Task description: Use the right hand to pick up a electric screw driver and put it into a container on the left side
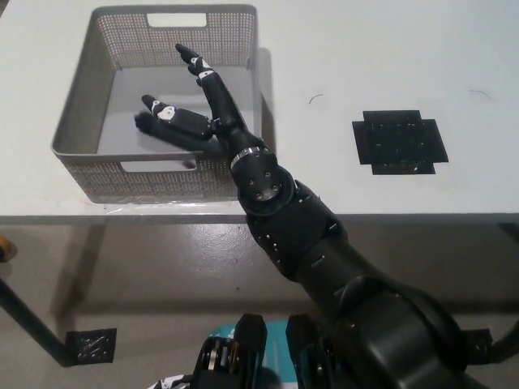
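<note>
Head view: right hand (201, 105) is over the grey mesh basket (77, 150) w/ fingers splayed wide, holding nothing. The electric screwdriver (166, 126) looks to lie on the basket floor just under the lower fingers. Risk, imo: pulling back could snag the tool or knock the basket's near wall; tool reads as a dark stubby body, details hard to make out.
</note>
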Available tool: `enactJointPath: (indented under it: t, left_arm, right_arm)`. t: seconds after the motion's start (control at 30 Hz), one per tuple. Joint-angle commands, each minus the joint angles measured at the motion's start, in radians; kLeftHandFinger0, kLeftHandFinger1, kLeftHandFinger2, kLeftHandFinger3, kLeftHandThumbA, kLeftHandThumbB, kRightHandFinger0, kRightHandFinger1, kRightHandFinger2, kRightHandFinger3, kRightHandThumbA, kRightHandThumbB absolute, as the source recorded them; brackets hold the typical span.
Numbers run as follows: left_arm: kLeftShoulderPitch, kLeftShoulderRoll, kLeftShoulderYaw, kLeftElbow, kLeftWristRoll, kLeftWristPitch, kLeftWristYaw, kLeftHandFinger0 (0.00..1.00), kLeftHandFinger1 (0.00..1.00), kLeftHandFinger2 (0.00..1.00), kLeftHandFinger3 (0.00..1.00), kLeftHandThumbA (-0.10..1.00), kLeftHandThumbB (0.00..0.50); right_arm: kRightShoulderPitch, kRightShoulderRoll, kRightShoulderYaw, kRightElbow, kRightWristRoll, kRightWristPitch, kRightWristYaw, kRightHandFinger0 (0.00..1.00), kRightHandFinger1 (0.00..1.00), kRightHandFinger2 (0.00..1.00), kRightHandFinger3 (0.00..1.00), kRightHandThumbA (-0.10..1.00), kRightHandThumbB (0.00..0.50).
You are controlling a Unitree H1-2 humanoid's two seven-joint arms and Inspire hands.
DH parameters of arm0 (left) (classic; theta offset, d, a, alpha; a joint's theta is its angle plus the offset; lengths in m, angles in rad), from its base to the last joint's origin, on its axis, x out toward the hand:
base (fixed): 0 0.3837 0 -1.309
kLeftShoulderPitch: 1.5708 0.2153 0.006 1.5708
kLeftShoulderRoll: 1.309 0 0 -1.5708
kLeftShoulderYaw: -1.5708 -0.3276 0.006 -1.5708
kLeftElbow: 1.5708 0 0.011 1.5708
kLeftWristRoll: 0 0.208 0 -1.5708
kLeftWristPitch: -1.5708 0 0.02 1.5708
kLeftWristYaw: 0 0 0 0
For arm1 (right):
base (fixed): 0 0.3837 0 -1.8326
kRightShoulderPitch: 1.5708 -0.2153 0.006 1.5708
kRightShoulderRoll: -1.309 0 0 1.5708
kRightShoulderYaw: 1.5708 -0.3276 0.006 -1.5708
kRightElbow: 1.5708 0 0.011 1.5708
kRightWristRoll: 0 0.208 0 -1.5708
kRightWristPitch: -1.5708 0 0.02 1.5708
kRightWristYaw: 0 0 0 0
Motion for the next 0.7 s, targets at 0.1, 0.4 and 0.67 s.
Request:
enactJointPath:
  t: [0.1,0.4,0.67]
  left_arm:
    - [0.003,0.014,-0.007,-0.021,0.015,-0.036,0.019,0.87,0.79,0.71,0.78,1.00,0.260]
    - [-0.019,0.024,-0.005,-0.023,0.001,-0.036,0.023,0.87,0.82,0.76,0.82,1.00,0.245]
    - [-0.032,0.024,0.015,-0.019,-0.020,-0.036,0.038,0.90,0.89,0.87,0.97,1.00,0.249]
  right_arm:
    - [0.008,-0.041,0.004,-0.076,-0.019,-0.007,0.044,1.00,1.00,1.00,1.00,0.84,0.394]
    - [0.209,-0.134,-0.034,-0.810,0.035,0.156,0.123,1.00,1.00,1.00,1.00,0.84,0.354]
    - [0.482,-0.242,-0.106,-1.508,0.041,0.263,0.116,1.00,1.00,1.00,1.00,0.88,0.296]
